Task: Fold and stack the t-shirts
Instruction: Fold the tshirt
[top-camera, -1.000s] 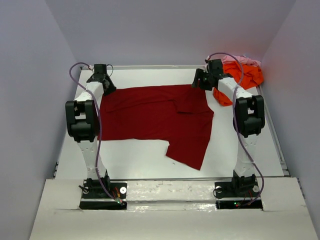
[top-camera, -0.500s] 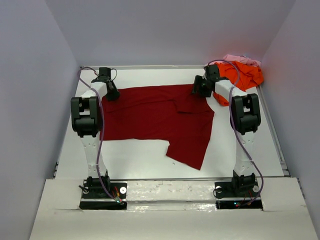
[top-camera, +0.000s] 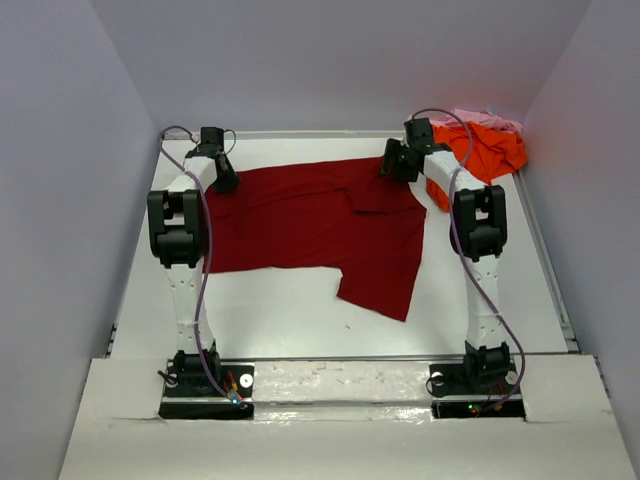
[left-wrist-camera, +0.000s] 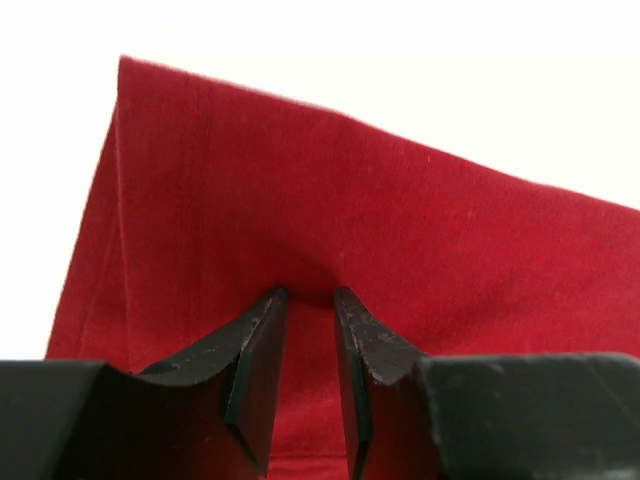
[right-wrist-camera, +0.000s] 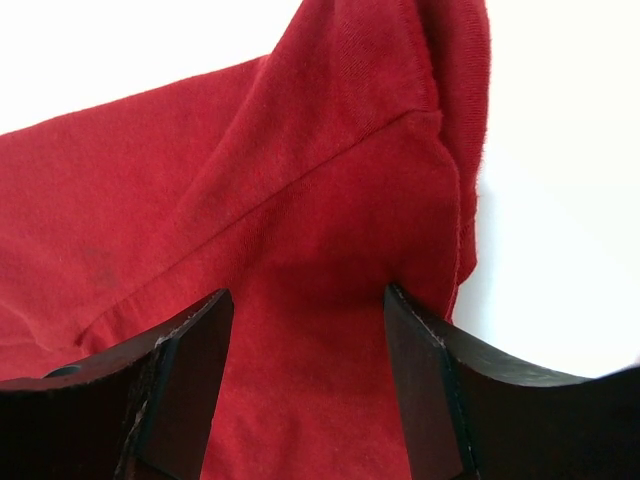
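Note:
The maroon t-shirt (top-camera: 320, 225) lies spread on the white table (top-camera: 270, 315), with one sleeve hanging toward the near side. My left gripper (top-camera: 222, 180) is at its far left corner, jaws slightly open, pressing on flat maroon cloth (left-wrist-camera: 300, 200); the left gripper (left-wrist-camera: 310, 295) shows cloth filling the gap. My right gripper (top-camera: 392, 165) is at the far right corner. In its wrist view the right gripper (right-wrist-camera: 307, 295) is open wider over the maroon fabric (right-wrist-camera: 330, 180) near a seam. The orange t-shirt (top-camera: 490, 150) and pink t-shirt (top-camera: 470, 117) lie heaped at the back right.
Grey walls close in the table on the left, back and right. The heap of orange and pink cloth sits just right of my right arm. A raised white ledge (top-camera: 340, 375) at the near edge carries both arm bases.
Both grippers have moved toward the back wall, and the maroon t-shirt has slid with them, its near edge and hanging sleeve now farther from the arm bases.

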